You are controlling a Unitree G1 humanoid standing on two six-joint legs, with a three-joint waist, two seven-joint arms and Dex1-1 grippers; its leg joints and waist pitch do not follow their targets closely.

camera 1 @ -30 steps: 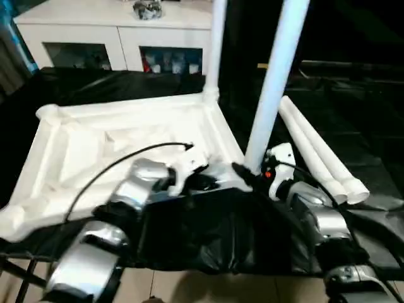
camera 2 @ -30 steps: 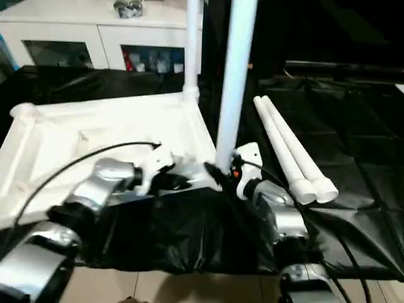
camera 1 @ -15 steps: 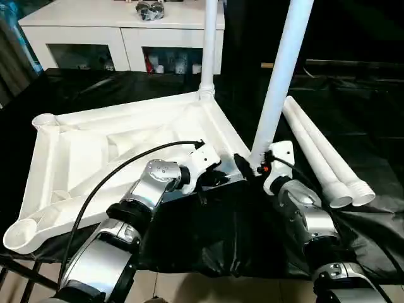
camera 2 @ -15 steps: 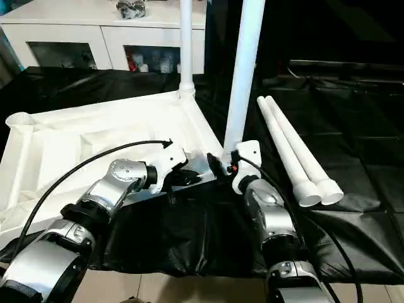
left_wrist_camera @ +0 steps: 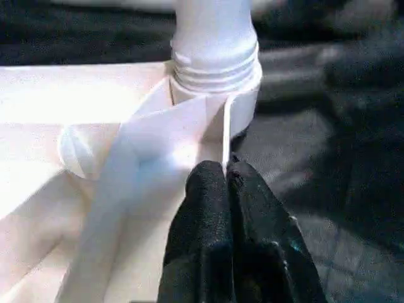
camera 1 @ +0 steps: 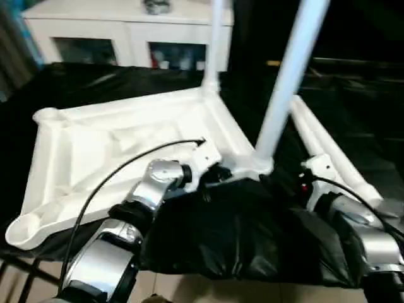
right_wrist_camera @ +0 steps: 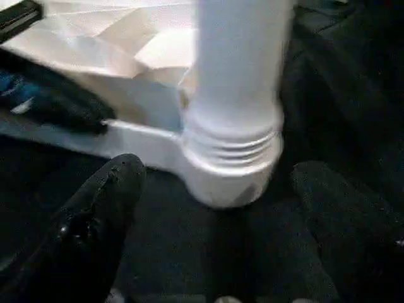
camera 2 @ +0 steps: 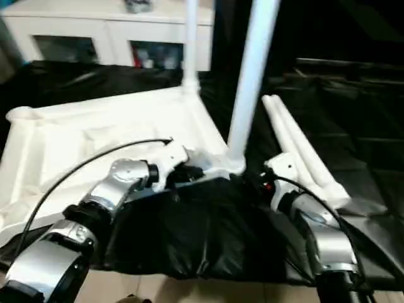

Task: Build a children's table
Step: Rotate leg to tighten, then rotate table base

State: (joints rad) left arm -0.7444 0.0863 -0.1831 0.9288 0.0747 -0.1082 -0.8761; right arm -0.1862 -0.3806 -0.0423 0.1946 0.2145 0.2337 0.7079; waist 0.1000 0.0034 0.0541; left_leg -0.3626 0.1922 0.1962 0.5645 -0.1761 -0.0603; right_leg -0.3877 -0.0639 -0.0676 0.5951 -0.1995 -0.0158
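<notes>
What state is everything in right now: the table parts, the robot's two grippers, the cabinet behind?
Tabletop: upside down on black sheet, ribbed underside up.
Near leg: upright in corner socket.
Far leg: upright in far corner socket.
Two spare legs: lying side by side on the sheet.
Left gripper: shut on tabletop edge.
Right gripper: open, fingers apart from near leg.
Cabinet: doors closed.

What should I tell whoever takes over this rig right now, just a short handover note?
Left tool: shut, pinching the tabletop's thin near edge beside the near right corner socket.
Right tool: open, fingers apart on either side of that socket, not touching the near leg.
Tabletop lies underside up on the black cloth.
Done: two legs stand in sockets, the near leg and the far leg at the far right corner.
Left: two loose legs lie on the cloth to the right; both left-side sockets, like the near left socket, are empty.
</notes>
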